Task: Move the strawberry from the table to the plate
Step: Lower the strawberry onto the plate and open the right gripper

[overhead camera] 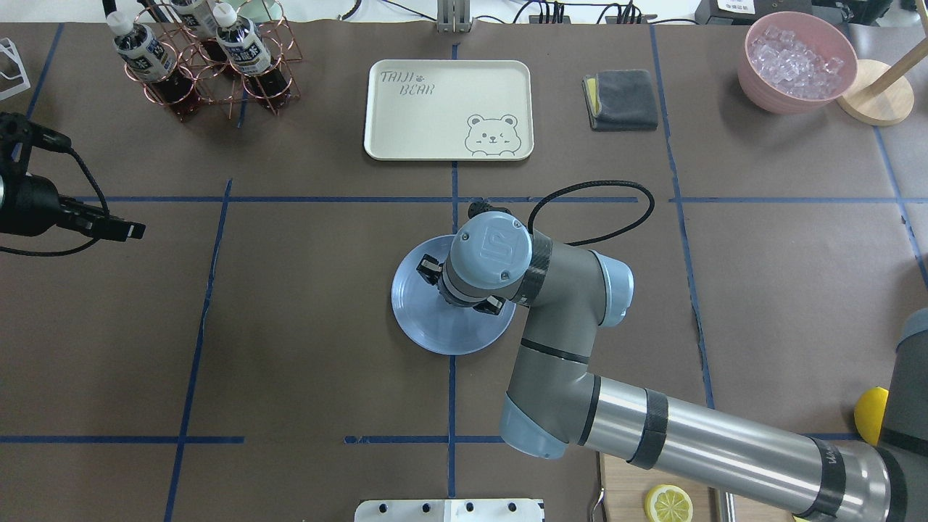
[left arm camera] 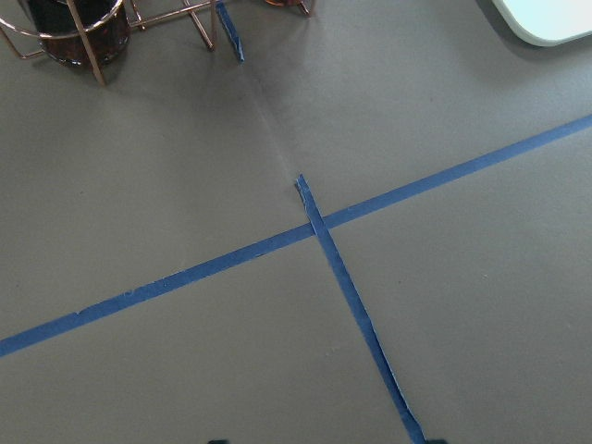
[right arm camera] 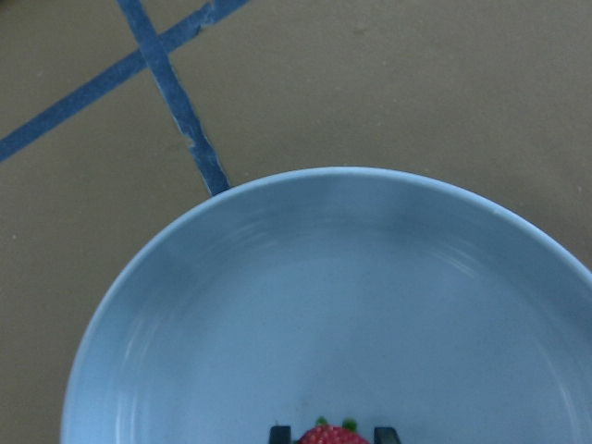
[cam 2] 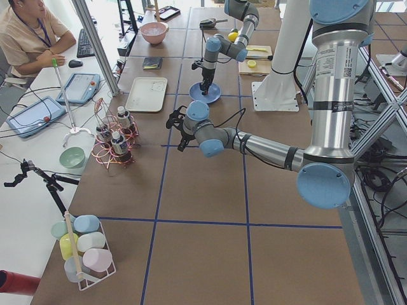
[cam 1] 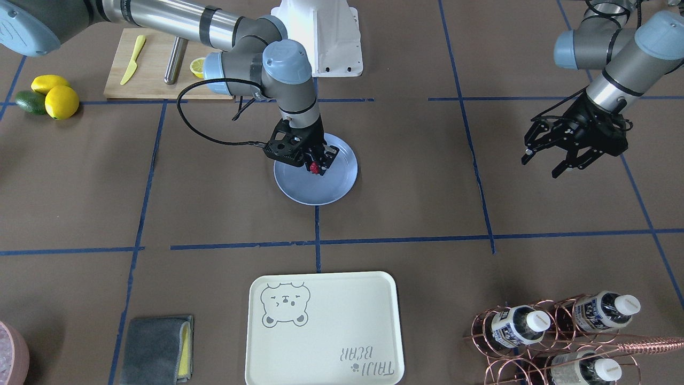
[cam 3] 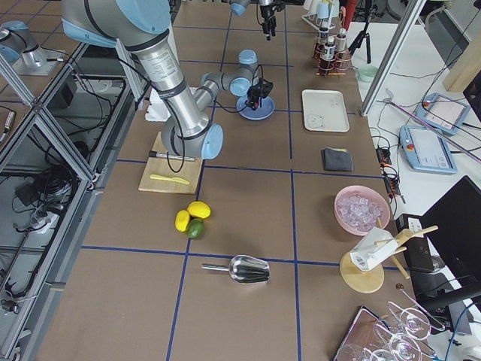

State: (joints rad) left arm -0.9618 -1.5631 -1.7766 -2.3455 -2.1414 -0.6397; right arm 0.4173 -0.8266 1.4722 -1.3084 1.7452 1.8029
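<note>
The strawberry is small, red and green-capped. It sits between the fingers of my right gripper, which is shut on it low over the light-blue plate. The right wrist view shows the strawberry at the bottom edge between two dark fingertips, with the plate filling the frame below. From overhead, the right wrist hides the berry above the plate. My left gripper hangs open and holds nothing, far off to the side over the brown table.
A cream bear tray lies beyond the plate, with a grey cloth and a copper bottle rack to either side. A cutting board with a knife, plus lemons, sit near the robot's base. A pink ice bowl stands far right.
</note>
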